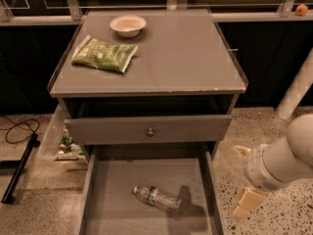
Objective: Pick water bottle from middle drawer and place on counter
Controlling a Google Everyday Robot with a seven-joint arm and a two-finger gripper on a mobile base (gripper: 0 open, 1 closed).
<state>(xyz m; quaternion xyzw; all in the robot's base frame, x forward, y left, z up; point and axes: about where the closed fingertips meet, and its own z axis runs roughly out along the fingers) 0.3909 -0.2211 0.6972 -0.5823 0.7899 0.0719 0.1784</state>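
Gripper [244, 176] hung empty, fingers spread wide, just right of the middle drawer [117, 190], evidently readied to grasp the water bottle [157, 198] lying flat inside.

Water bottle [157, 198] flat in middle drawer [117, 180] — hand [245, 177] outside, right

I see the water bottle [157, 198], clear and ribbed, lying on its side mid-floor in the open middle drawer [115, 189], cap pointing left. The grey counter [182, 54] sits above. My gripper [243, 180] hangs outside the drawer's right wall.
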